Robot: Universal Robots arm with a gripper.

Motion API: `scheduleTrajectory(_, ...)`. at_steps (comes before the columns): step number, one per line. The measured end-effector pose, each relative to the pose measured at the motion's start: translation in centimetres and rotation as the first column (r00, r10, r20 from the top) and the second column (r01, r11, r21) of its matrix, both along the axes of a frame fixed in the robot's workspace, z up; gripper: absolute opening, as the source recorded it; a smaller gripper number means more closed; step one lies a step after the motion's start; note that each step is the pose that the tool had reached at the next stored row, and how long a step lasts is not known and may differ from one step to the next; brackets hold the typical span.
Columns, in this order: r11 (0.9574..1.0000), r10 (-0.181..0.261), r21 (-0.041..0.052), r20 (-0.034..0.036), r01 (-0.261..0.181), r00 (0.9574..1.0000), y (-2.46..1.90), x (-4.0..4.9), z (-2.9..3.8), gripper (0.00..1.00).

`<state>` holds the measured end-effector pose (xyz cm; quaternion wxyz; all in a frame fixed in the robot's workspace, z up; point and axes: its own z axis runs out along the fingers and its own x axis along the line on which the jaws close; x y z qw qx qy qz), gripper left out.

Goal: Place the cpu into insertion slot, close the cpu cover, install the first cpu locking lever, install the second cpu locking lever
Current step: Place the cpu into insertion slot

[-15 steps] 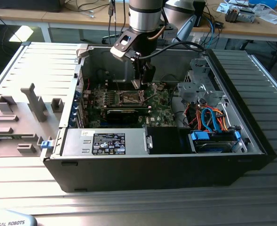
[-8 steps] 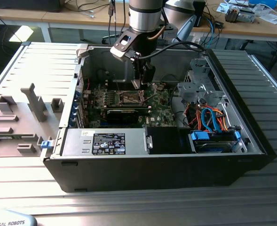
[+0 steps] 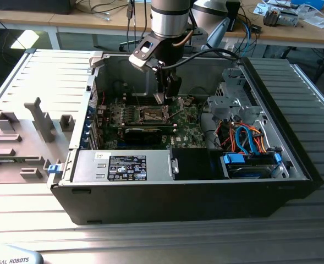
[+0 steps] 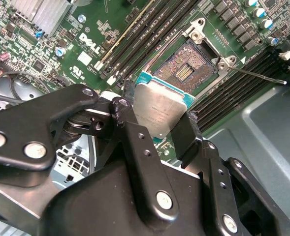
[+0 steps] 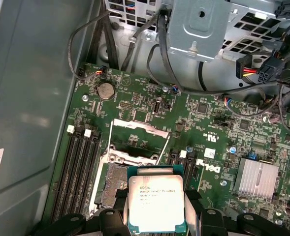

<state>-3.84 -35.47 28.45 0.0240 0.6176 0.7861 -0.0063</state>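
Observation:
My gripper (image 3: 163,98) is shut on the cpu (image 4: 159,109), a small square chip with a silvery top, held by two opposite edges between black fingers (image 4: 127,110). It hangs inside the open computer case, a little above the motherboard and partly over the insertion slot (image 4: 184,69), whose dark contact field is bare. In the first wrist view the cpu (image 5: 156,201) covers one side of the insertion slot (image 5: 115,183). The cpu cover (image 5: 136,141) stands raised open beyond the slot. A thin locking lever (image 4: 260,75) sticks out to one side of the slot.
Long black memory slots (image 5: 78,172) flank the socket. A finned heatsink (image 5: 255,178), a black card (image 3: 145,133), a metal drive cage (image 3: 236,93), bundled cables (image 3: 244,137) and the power supply (image 3: 123,165) crowd the case. The case walls (image 3: 112,71) stand close by.

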Motion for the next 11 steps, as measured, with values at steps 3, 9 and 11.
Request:
scheduleTrajectory(3, 1.0000, -0.003, 0.0000, 0.0000, 0.003, 1.0000, 0.00, 0.00, 0.00, 0.54)
scheduleTrajectory(9, 1.0000, -0.007, 0.0000, 0.0000, 0.007, 1.0000, 0.00, 0.00, 0.00, 0.54)
scheduleTrajectory(11, 1.0000, -0.009, 0.0000, 0.0001, 0.009, 1.0000, 0.00, 0.00, 0.00, 0.54)
